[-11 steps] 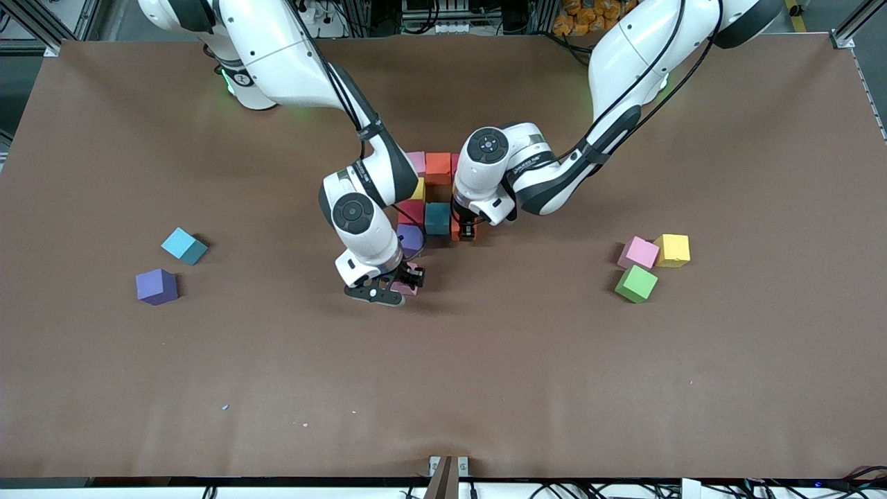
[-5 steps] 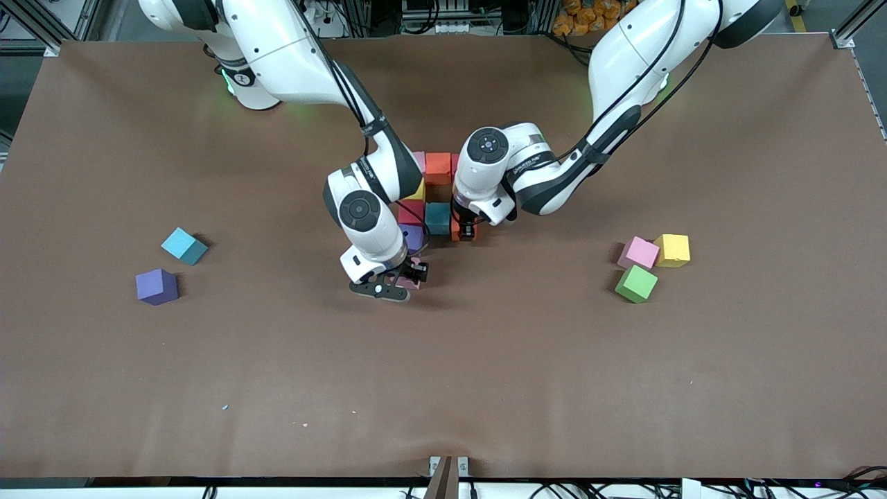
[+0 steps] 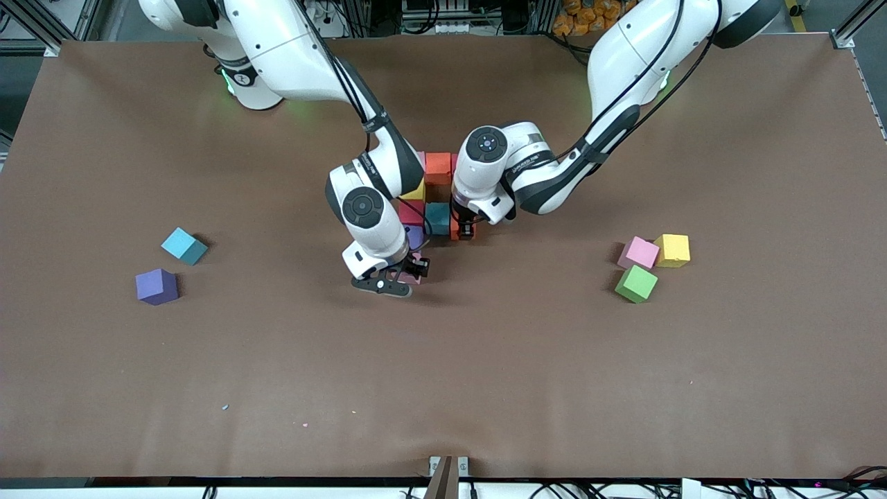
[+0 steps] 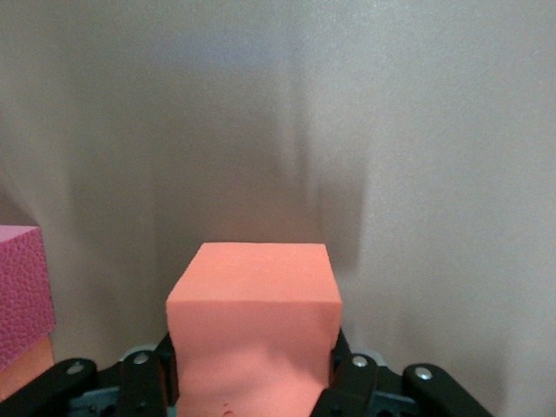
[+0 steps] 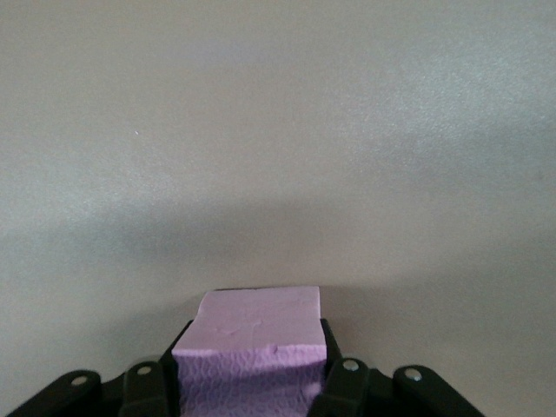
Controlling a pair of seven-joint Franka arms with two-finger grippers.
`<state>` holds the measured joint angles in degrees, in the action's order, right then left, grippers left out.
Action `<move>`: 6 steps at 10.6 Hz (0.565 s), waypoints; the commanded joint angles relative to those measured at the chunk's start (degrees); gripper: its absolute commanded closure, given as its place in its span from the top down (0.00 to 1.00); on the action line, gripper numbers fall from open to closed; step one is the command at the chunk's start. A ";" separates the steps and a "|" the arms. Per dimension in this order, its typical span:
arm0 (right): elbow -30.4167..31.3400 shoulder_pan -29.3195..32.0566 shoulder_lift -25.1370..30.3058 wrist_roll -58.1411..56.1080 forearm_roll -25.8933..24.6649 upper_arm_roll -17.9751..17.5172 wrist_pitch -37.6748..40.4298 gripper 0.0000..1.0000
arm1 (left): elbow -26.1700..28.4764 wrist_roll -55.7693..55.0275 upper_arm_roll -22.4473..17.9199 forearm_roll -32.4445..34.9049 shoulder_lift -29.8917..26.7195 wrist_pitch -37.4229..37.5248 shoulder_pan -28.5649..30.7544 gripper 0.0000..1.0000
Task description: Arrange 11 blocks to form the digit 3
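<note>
Right pincer [image 3: 410, 272] around pink block [image 5: 252, 347], left pincer [image 3: 466, 232] around orange block [image 4: 254, 334]

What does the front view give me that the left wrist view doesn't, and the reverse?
Only the front view: the right gripper shut on a pink block, the half-built figure, and loose blocks toward both ends of the table. Only the left wrist view: the orange block seated squarely between the fingers, with a pink cube beside it. Both show the left gripper shut on that orange block, low at the figure's edge.
</note>
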<state>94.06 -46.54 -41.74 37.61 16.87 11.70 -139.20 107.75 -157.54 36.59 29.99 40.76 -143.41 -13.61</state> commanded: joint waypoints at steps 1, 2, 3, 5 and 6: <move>3.24 -1.01 1.31 1.32 -0.43 0.34 0.68 0.45 | 0.18 -7.61 0.06 1.04 -0.69 0.41 -0.63 0.00; 3.32 -1.10 1.31 1.32 -0.43 0.26 0.68 0.45 | 0.18 -7.52 0.06 1.12 -0.77 0.41 -0.63 0.02; 3.59 -1.27 1.31 1.32 -0.43 0.26 0.68 0.45 | 0.27 -7.00 0.06 1.47 -0.77 0.41 -0.71 0.39; 4.64 -1.45 2.01 1.32 -0.52 0.26 0.68 0.45 | 0.18 -6.81 0.15 1.74 -0.86 0.59 -0.98 1.00; 4.90 -1.54 2.10 1.32 -0.52 0.26 0.68 0.45 | 0.09 -6.81 0.23 1.74 -1.12 1.89 -0.98 1.00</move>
<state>95.20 -46.88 -41.01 37.63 16.84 11.70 -138.84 107.75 -157.52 36.67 29.99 40.75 -143.22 -13.90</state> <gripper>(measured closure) 0.441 0.167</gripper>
